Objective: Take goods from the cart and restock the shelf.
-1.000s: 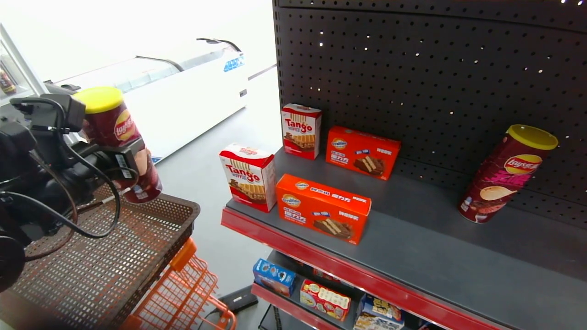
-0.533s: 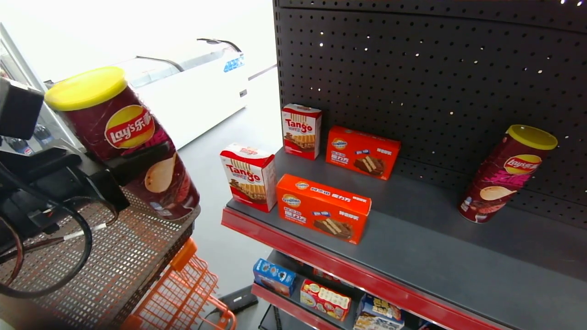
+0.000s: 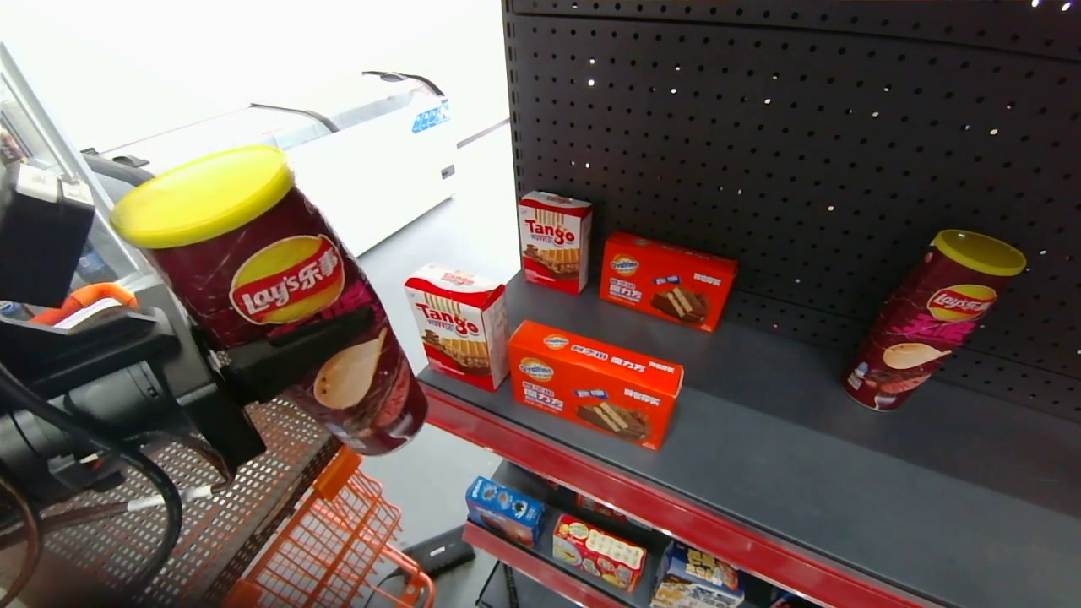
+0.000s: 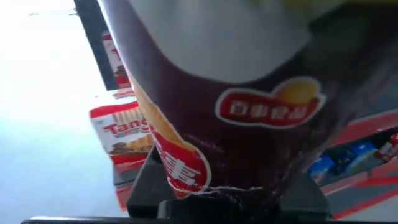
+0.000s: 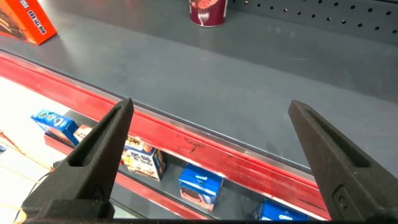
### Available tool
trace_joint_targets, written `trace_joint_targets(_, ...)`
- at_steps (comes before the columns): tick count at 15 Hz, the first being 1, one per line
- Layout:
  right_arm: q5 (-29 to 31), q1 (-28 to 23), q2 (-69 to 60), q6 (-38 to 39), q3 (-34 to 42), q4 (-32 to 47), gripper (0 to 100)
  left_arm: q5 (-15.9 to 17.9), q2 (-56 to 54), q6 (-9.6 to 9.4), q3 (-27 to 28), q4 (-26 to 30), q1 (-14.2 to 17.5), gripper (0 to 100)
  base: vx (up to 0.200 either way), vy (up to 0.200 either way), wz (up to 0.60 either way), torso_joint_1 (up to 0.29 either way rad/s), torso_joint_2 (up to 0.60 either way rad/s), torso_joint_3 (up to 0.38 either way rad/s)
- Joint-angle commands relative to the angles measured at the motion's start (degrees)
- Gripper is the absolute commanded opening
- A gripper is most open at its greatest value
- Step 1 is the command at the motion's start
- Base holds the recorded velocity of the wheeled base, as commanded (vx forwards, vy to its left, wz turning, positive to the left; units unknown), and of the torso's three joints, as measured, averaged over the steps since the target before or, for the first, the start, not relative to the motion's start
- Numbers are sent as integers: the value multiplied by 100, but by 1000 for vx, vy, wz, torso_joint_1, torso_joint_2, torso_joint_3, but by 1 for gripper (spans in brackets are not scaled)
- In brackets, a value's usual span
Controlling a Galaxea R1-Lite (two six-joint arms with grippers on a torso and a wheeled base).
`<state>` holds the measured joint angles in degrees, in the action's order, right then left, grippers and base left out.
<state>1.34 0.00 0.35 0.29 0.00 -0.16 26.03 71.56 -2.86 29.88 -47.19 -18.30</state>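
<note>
The chip can (image 3: 270,287) is held aloft by the left gripper (image 3: 317,346), which is clamped round its lower half, and one dark finger (image 3: 296,350) is seen laid across the label. The can is tilted, with its yellow lid uppermost and leaning away from the shelf (image 3: 802,473). It is carried above the corner of the cart (image 3: 253,498), near the shelf's red front edge and the nearer wafer box (image 3: 456,325).

In the left wrist view the can (image 4: 236,93) is seen up close, and the wafer box (image 4: 121,130) is glimpsed behind it.

The right gripper (image 5: 211,106) is held wide apart (nothing between its fingers) over the front of the shelf board (image 5: 249,81).

A second can (image 3: 933,321) is found standing in front of the pegboard (image 3: 760,127), well apart from the two orange boxes (image 3: 595,384).
</note>
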Motion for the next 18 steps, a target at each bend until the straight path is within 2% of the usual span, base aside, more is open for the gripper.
trace_joint_targets(1, -2, 0, 9, -3, 0, -2, 100, 8, -28, 5, -123, -27, -306, 0, 0, 0, 0, 0, 0, 0)
trace_joint_targets(2, -2, 0, 9, -3, 0, -2, 100, 60, -28, 32, -131, -36, -666, 0, 0, 0, 0, 0, 0, 0)
trace_joint_targets(4, -2, 0, 9, -12, 0, -2, 100, 104, -54, 40, -131, -10, -877, 0, 0, 0, 0, 0, 0, 0)
trace_joint_targets(8, -11, 0, 9, -12, 0, -2, 100, 570, -46, 40, -158, 8, -886, 0, 0, 0, 0, 0, 0, 0)
trace_joint_targets(12, -11, 0, 9, -3, 0, -2, 100, 588, 60, 40, -131, -1, -860, 0, 0, 0, 0, 0, 0, 0)
trace_joint_targets(18, -11, 0, 9, -3, 0, -2, 100, 588, 253, 40, 44, -27, -824, 0, 0, 0, -600, 6, 7, 2)
